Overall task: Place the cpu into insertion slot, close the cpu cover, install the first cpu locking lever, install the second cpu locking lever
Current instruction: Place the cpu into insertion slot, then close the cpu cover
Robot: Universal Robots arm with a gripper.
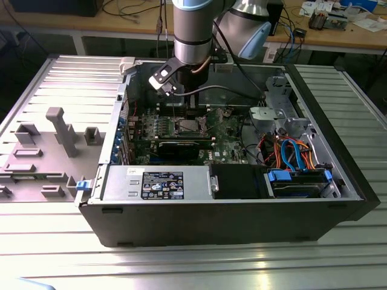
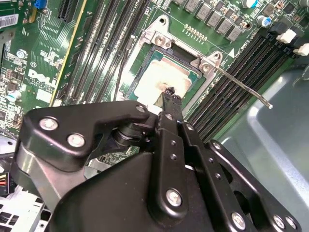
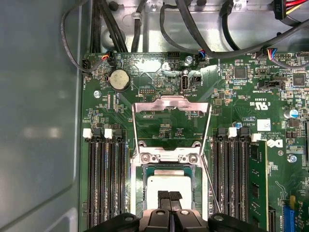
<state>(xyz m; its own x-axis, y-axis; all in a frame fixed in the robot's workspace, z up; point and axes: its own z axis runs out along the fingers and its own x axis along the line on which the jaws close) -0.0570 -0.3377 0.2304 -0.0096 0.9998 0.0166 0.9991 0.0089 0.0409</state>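
Note:
The cpu (image 3: 166, 182) lies flat in the insertion slot (image 3: 137, 189) on the green board, its silver-grey top (image 2: 164, 77) facing up. My gripper (image 3: 169, 195) hangs just over the cpu with its black fingertips (image 2: 170, 94) pressed together and nothing between them. The cpu cover (image 3: 171, 101) stands swung open away from the slot, hinged at the edge with two screws. A thin metal locking lever (image 3: 212, 186) sticks out free beside the slot, and its rod (image 2: 241, 88) reaches over the memory slots. In the exterior view the arm (image 1: 192, 36) stands over the open computer case.
Long black memory slots (image 3: 104, 183) flank the socket, and a green memory module (image 3: 258, 183) stands in one. Cables (image 3: 111, 29) run along the case wall behind the board. A power supply (image 1: 157, 181) and a drive cage (image 1: 299, 181) fill the case front. Grey fixture blocks (image 1: 60, 136) sit on the exterior view's left.

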